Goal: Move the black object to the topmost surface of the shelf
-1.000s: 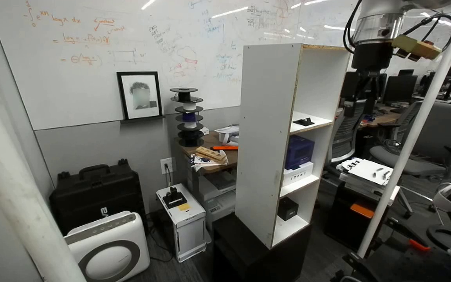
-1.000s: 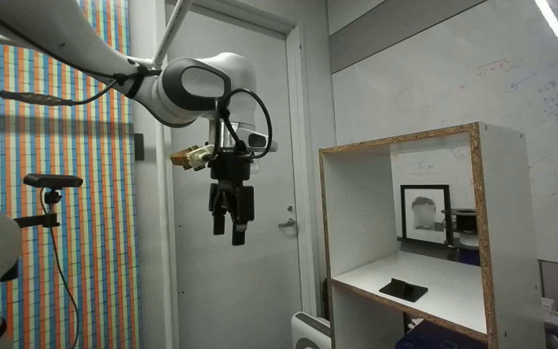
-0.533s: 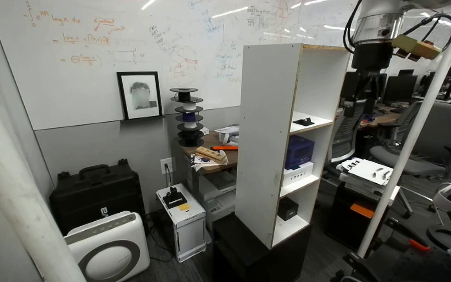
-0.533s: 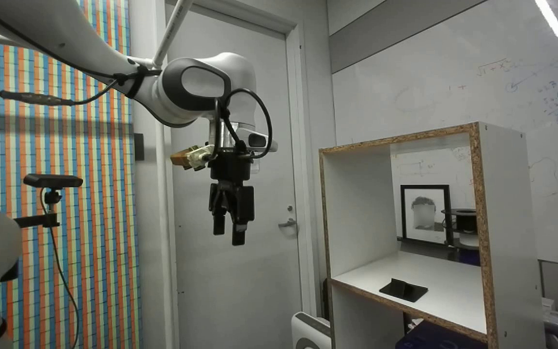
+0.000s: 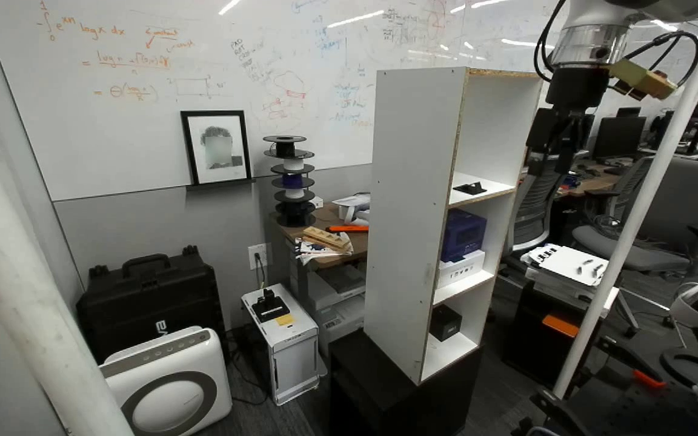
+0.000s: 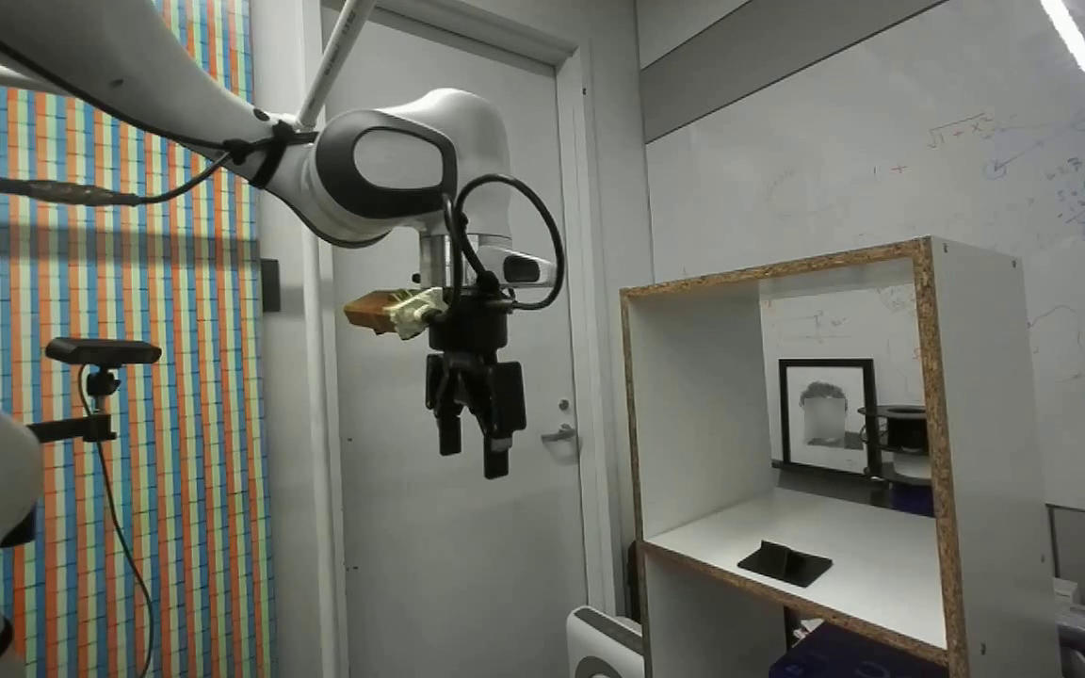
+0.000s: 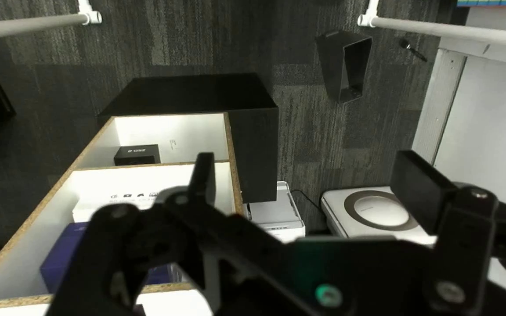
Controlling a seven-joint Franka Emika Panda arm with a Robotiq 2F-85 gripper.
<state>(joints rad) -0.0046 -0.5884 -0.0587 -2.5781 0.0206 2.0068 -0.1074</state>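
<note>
Wrist view, left to right: the shelf [image 7: 200, 136] is mostly left of the gripper [image 7: 305, 161]. Its middle compartment holds a blue box [image 7: 62, 259] and a white box [image 7: 117, 197]; its bottom one holds a chunky black box [image 7: 136, 154]. One of the fingers [image 7: 203, 175] overlaps the shelf's right side in this view, and its partner is far over to the right: the gripper is spread wide. Through the gap between the fingers shows a white air purifier [image 7: 380, 210], lower down.

In an exterior view, left of the gripper, come a striped wall covering [image 6: 213, 452] and, in front of it, a bracket-mounted camera [image 6: 102, 350]. The gripper hangs fingers down, with a grey door [image 6: 448, 565] behind it. Right of the gripper and lower, well apart from it, the black object [image 6: 785, 565] lies on the floor of the shelf's top compartment. Farther right, behind the shelf's open back, are a framed portrait [image 6: 825, 414] and stacked spools [image 6: 905, 435].
</note>
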